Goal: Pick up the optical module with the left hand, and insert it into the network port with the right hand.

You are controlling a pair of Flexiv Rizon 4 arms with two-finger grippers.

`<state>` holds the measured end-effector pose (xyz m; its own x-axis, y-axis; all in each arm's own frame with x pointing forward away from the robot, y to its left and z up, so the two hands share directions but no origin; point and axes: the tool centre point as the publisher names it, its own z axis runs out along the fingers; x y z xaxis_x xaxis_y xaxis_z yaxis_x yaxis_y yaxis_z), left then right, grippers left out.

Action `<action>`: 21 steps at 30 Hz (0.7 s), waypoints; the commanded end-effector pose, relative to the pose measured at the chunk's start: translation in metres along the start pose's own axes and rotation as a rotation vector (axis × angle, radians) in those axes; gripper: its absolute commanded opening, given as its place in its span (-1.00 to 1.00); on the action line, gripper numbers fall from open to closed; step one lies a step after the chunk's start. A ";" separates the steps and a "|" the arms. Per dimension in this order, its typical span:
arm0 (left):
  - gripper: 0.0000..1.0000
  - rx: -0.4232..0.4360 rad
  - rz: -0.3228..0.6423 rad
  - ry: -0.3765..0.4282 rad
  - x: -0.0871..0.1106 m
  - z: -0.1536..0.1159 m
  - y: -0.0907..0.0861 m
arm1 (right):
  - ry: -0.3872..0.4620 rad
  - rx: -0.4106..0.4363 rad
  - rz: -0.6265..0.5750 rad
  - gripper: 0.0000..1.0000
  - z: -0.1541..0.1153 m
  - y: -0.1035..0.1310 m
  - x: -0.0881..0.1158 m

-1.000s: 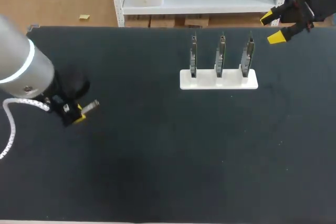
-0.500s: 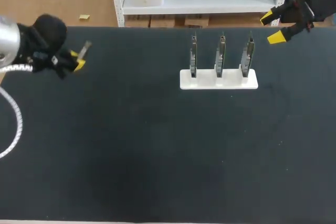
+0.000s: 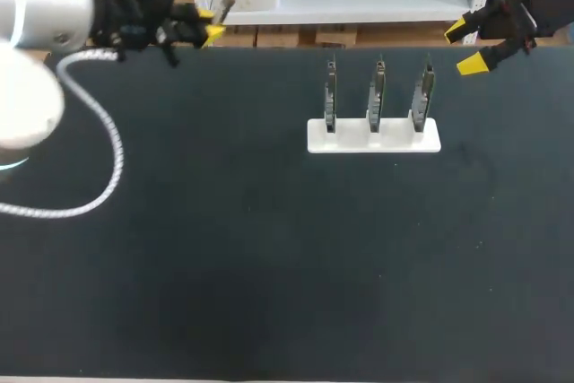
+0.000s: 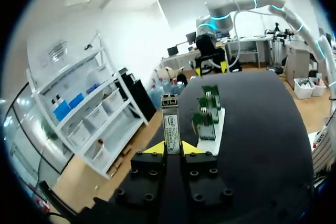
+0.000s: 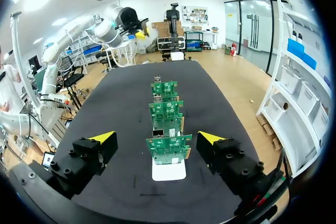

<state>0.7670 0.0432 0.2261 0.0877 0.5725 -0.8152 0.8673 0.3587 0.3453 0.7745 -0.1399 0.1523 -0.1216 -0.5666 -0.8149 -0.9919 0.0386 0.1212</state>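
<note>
Left arm (image 3: 45, 15) comes in at the far-left corner of the dark tabletop (image 3: 269, 248), with a white coiled cable (image 3: 99, 159) hanging off it over the surface. The left end effector (image 3: 208, 26) is up in the air at the far edge, fingers narrow and clamped on the optical module (image 3: 224, 4).

In the left wrist view the left end effector (image 4: 172, 149) has both yellow tips pressed on the lower end of the optical module (image 4: 170, 121) from two sides. The module stands upright and sticks out ahead of the fingers, metal body with a label facing the camera. It is held off the tabletop, well apart from the boards.

Three green circuit boards (image 3: 378, 94) stand upright in a row in a white base (image 3: 373, 136), right of centre toward the far side. Cannot tell which board has the network port.

The right end effector (image 3: 465, 47) hangs at the far-right corner, beside the board row but not touching it. Its fingers are spread wide, with nothing between them. In the right wrist view the right end effector (image 5: 157, 139) looks down the line of circuit boards (image 5: 166, 111) on the white base (image 5: 169, 170), with its yellow tips on either side of the nearest board and well apart from it.

Across the tabletop the left end effector (image 5: 140, 33) shows small and raised.
</note>
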 end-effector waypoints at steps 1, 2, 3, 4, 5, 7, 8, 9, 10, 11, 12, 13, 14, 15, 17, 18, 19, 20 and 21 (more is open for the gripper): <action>-1.00 0.107 0.006 -0.267 -0.027 0.067 0.013 | 0.000 0.004 0.000 1.00 0.000 0.002 0.000; -1.00 0.125 0.009 -0.288 -0.035 0.075 0.012 | 0.000 0.004 0.000 1.00 0.000 0.002 0.000; -1.00 0.140 0.012 -0.305 -0.043 0.082 0.011 | 0.000 0.004 0.000 1.00 0.000 0.002 0.000; -1.00 0.154 0.016 -0.322 -0.049 0.090 0.010 | 0.000 0.004 0.000 1.00 0.000 0.002 0.000; -1.00 0.170 0.017 -0.344 -0.056 0.097 0.007 | 0.000 0.004 0.000 1.00 0.000 0.002 0.000; -1.00 0.197 0.025 -0.367 -0.068 0.112 0.002 | 0.000 0.004 0.000 1.00 0.000 0.002 0.000; -1.00 0.207 0.029 -0.382 -0.073 0.118 -0.002 | 0.000 0.004 0.000 1.00 0.000 0.002 0.000; -1.00 0.215 0.030 -0.398 -0.077 0.125 -0.005 | 0.000 0.004 0.000 1.00 0.000 0.002 0.000; -1.00 0.225 0.028 -0.414 -0.081 0.131 -0.007 | 0.000 0.004 0.000 1.00 0.000 0.002 0.000; -1.00 0.233 0.021 -0.430 -0.084 0.138 -0.010 | 0.000 0.004 0.000 1.00 0.000 0.002 0.000; -1.00 0.243 0.015 -0.448 -0.087 0.145 -0.013 | 0.000 0.004 0.000 1.00 0.000 0.002 0.000; -1.00 0.255 0.011 -0.463 -0.091 0.152 -0.016 | 0.000 0.004 0.000 1.00 0.000 0.002 0.000; -1.00 0.267 0.013 -0.473 -0.095 0.158 -0.020 | 0.000 0.004 0.000 1.00 0.000 0.002 0.000; -1.00 0.284 0.014 -0.492 -0.100 0.165 -0.025 | 0.000 0.004 0.000 1.00 0.000 0.002 0.000; -1.00 0.306 0.018 -0.510 -0.107 0.174 -0.031 | 0.000 0.004 0.000 1.00 0.000 0.002 0.000; -1.00 0.314 0.021 -0.521 -0.111 0.178 -0.034 | 0.000 0.004 0.000 1.00 0.000 0.002 0.000; -1.00 0.323 0.016 -0.534 -0.114 0.182 -0.037 | 0.000 0.004 0.000 1.00 0.000 0.002 0.000; -1.00 0.330 0.013 -0.544 -0.117 0.186 -0.039 | 0.000 0.004 0.000 1.00 0.000 0.002 0.000; -1.00 0.335 0.008 -0.556 -0.119 0.189 -0.042 | 0.000 0.004 0.000 1.00 0.000 0.002 0.000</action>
<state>0.7973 -0.1342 0.2314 0.2477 0.1704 -0.9537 0.9619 0.0743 0.2631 0.7745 -0.1399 0.1523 -0.1216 -0.5666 -0.8150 -0.9919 0.0386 0.1212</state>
